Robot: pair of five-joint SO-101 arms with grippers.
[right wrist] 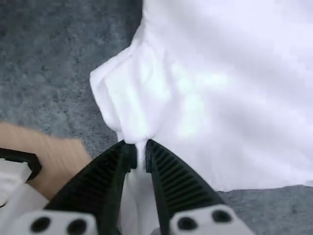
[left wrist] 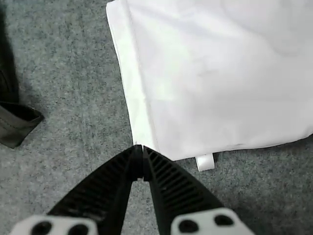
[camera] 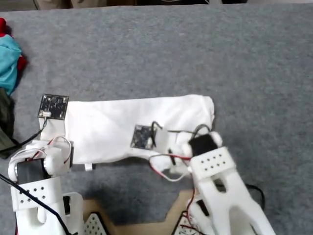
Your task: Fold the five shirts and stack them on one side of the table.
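Downward, left claw [left wrist: 142,150] empty, right claw [right wrist: 140,145], closed on shirt [left wrist: 220,73]

1 white shirt [camera: 112,127], 1 clothes pile [camera: 7,63], and 2 hands: left hand [left wrist: 142,155], right hand [right wrist: 141,149].

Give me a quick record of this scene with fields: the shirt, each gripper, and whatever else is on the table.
shirt: white shirt, folded into a long band, lying flat on the grey table
left gripper: left gripper shut and empty above the band's near corner
right gripper: right gripper shut on bunched fabric at the opposite end
other items: clothes pile, teal, red and dark, at the table's edge
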